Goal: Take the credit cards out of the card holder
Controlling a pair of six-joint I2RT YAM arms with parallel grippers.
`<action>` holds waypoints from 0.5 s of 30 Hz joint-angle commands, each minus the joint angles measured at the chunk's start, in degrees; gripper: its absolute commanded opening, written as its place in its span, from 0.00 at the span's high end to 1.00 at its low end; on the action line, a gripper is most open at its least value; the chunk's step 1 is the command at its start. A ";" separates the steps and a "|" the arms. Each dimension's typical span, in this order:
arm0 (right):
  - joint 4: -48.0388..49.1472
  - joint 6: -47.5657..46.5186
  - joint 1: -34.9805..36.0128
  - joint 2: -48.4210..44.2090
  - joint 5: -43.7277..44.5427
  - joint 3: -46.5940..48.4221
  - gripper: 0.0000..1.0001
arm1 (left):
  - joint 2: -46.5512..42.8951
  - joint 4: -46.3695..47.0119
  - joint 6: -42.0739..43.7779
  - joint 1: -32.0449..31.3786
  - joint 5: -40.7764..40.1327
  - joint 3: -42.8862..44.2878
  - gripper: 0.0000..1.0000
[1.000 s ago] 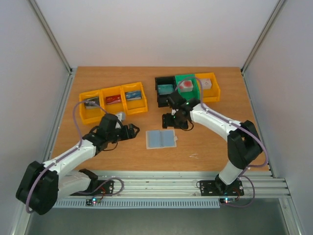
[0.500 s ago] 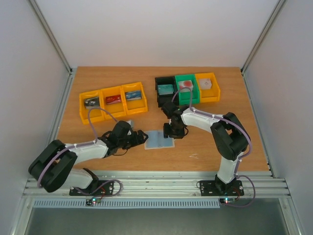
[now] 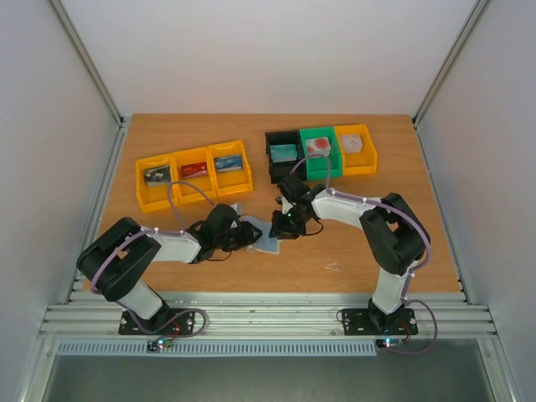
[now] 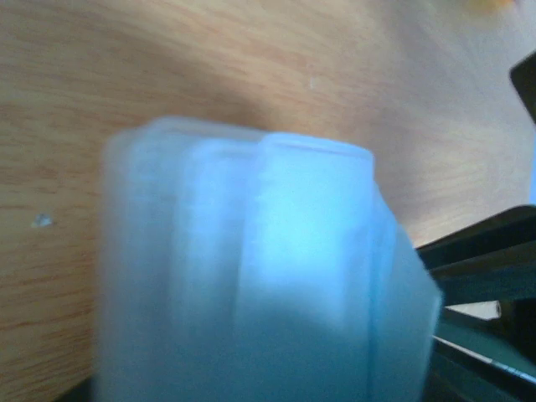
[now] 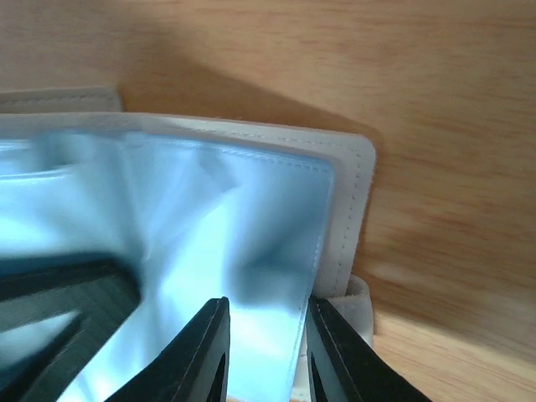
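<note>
The right tool (image 5: 268, 311) has its two fingers part open over the holder's (image 5: 251, 193) blue inner sheet. From the gap still between them, I judge it not yet clamped on that sheet. Just beyond its tips lies the holder's pale stitched rim, and past that the bare counter (image 5: 435, 100).

The left tool (image 3: 241, 234) meets the same holder from the opposite side. Its own camera is filled with blurred pale-blue layers right at the lens and its fingers are out of sight, so I cannot tell whether they are apart or together.

Between the two tools the holder lies open and looks partly raised off the counter. No cards can be made out on their own. The stepped layers in front of the left tool may be pockets or card edges, but they are too blurred to say.

The right tool holds nothing yet; if it closes on soft sheet rather than a card, a pull may only stretch the pocket or drag the whole holder. If the left tool's hold is loose, the holder would slide along and the cards would not come out. Both tools crowd one small thing, so their fingers could knock together.
</note>
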 commanded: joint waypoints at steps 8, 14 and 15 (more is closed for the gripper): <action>-0.37 -8.74 -1.17 -11.76 -7.51 0.63 0.66 | -5.98 4.14 6.45 0.36 4.93 -0.99 1.00; -10.98 -20.24 -5.96 -27.37 -6.95 4.95 0.53 | -19.58 4.22 19.82 5.34 20.58 2.71 1.00; -12.80 -22.40 -6.01 -29.32 -7.13 6.65 0.51 | -22.01 3.16 21.84 5.89 21.88 3.96 1.00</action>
